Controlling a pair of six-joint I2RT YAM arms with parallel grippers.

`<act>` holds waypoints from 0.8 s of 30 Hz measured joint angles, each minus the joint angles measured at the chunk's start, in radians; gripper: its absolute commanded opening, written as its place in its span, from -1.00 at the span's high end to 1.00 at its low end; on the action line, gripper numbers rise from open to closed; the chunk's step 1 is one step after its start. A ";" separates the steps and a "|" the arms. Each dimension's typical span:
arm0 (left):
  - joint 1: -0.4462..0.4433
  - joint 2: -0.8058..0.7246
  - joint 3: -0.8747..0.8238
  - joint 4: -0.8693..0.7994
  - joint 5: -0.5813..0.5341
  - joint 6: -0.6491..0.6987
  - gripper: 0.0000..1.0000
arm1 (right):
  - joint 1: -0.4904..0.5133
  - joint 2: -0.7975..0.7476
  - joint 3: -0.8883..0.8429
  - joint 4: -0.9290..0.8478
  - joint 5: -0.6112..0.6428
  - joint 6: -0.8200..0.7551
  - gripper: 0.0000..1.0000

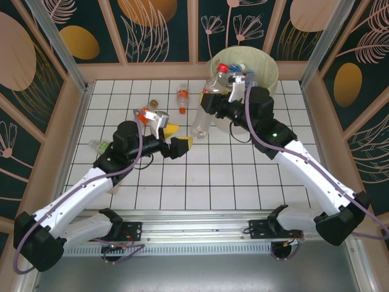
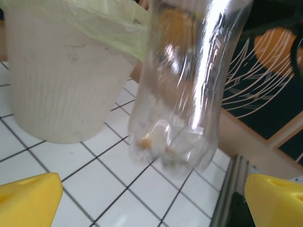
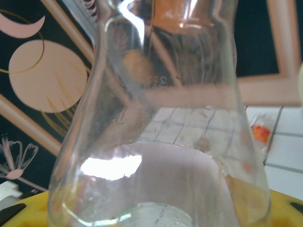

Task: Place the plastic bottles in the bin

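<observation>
A large clear plastic bottle [image 1: 205, 106] stands tilted just left of the bin [image 1: 267, 66], a cream bucket with a yellowish-green liner. My right gripper [image 1: 211, 100] is shut on its upper body; in the right wrist view the clear bottle [image 3: 161, 118] sits between the yellow pads [image 3: 28, 208]. My left gripper [image 1: 176, 137] is open, a little left of the bottle's base. In the left wrist view the bottle [image 2: 182, 80] hangs ahead of the spread yellow fingertips [image 2: 28, 198], apart from them, beside the bin [image 2: 61, 75]. Bottles with blue caps [image 1: 231, 68] lie inside the bin.
Small bottles lie on the white tiled table: an orange-labelled one [image 1: 182, 97], one [image 1: 153, 104] beside it, a brown-capped one [image 1: 144, 115] by my left wrist, and a green one [image 1: 100, 145] under my left arm. Wooden-framed walls enclose the table.
</observation>
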 measured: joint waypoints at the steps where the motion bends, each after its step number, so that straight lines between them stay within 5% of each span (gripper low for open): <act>1: 0.000 -0.008 0.012 -0.026 -0.017 0.020 -0.97 | -0.008 -0.004 0.018 -0.006 0.016 -0.014 -0.06; 8: 0.000 -0.097 0.021 -0.118 -0.162 0.136 -0.97 | -0.095 -0.018 0.109 -0.016 0.085 -0.106 -0.07; 24: 0.000 -0.120 0.009 -0.153 -0.217 0.175 -0.97 | -0.337 0.132 0.276 0.019 0.210 -0.179 -0.04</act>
